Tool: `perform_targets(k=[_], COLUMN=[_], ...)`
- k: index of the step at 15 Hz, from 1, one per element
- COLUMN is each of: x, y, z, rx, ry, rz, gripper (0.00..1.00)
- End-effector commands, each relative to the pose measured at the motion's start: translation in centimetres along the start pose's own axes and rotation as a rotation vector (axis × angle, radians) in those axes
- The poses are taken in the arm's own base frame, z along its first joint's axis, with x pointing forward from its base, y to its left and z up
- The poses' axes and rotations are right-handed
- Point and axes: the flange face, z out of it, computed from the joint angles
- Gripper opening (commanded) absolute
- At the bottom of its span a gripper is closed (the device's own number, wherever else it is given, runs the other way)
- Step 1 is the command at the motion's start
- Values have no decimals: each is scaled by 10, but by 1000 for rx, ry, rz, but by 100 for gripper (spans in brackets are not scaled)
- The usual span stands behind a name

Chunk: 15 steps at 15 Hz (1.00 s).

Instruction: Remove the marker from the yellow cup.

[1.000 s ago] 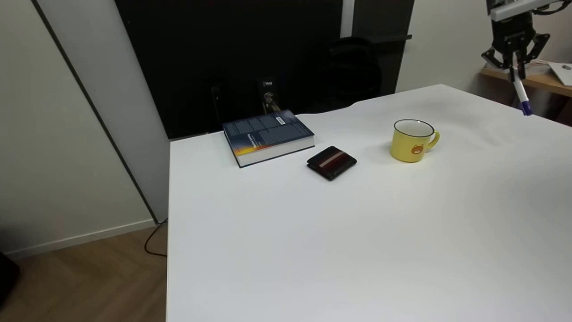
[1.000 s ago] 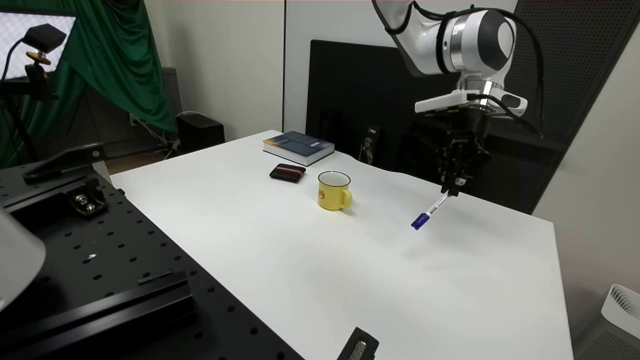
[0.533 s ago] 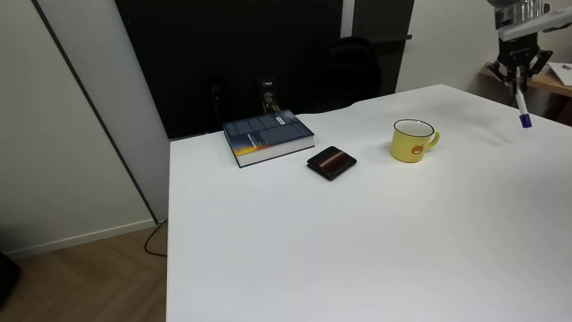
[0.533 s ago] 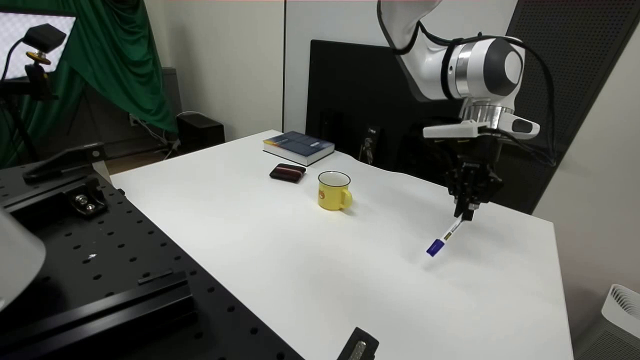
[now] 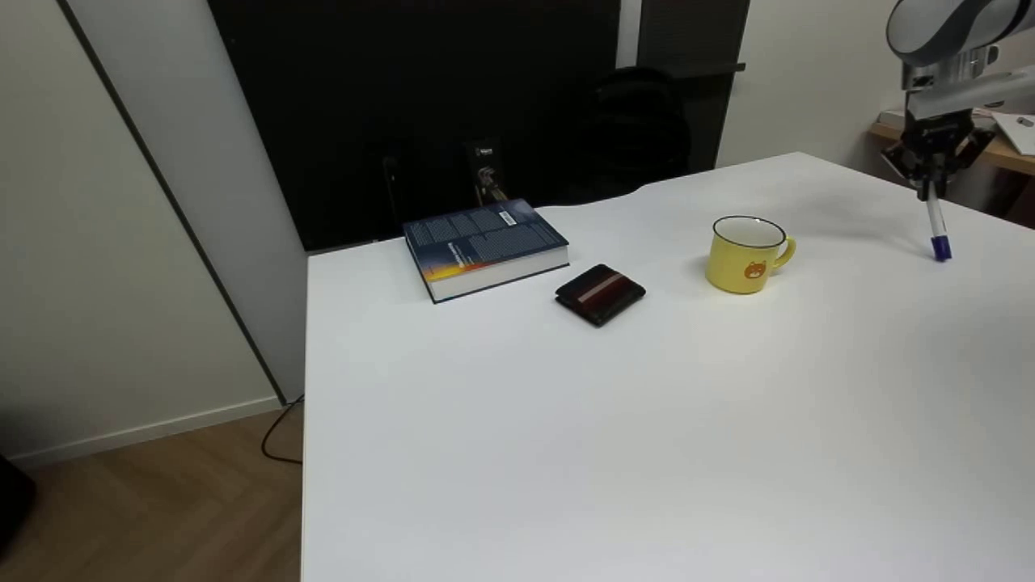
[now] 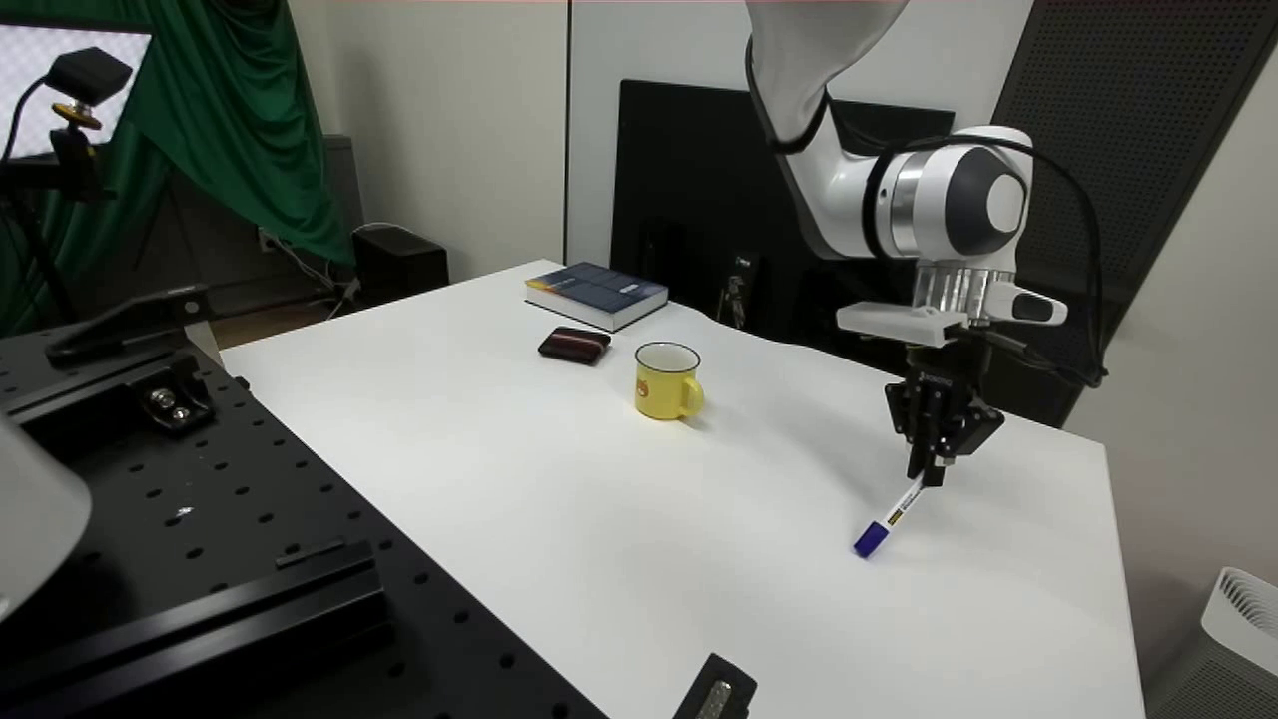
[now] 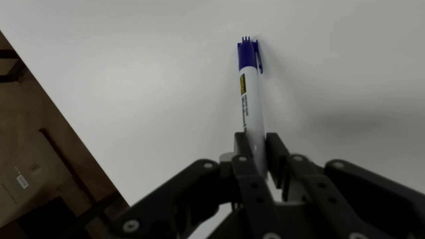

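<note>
The marker (image 5: 938, 229) is a thin white stick with a dark blue cap. It also shows in an exterior view (image 6: 898, 514) and in the wrist view (image 7: 251, 96). My gripper (image 7: 256, 139) is shut on its uncapped end. The marker hangs tilted, cap down, low over the white table; I cannot tell whether the cap touches it. The gripper shows in both exterior views (image 5: 928, 191) (image 6: 927, 477). The yellow cup (image 5: 734, 267) stands upright well to the side of the gripper, also in an exterior view (image 6: 659, 395). Its pale inside shows no marker.
A dark wallet (image 5: 600, 295) and a thick blue book (image 5: 489, 242) lie on the white table (image 5: 566, 453) beyond the cup. A black perforated plate (image 6: 300, 599) borders the table in an exterior view. A table edge shows at left in the wrist view.
The gripper has moved down toward the table, holding the marker throughout. The marker's cap is now much lower. The cup, wallet and book have not moved.
</note>
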Motion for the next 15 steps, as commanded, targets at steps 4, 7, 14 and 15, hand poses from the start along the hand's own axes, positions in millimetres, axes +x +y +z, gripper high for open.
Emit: perform_targets(k=[4, 7, 14, 15], x=[-17, -24, -48, -53], y=[6, 0, -35, -42], z=[-11, -22, -78, -89], rx=[3, 10, 95, 128], ry=[17, 31, 104, 120], rz=[-2, -9, -105, -141], gripper=[58, 78, 100, 100])
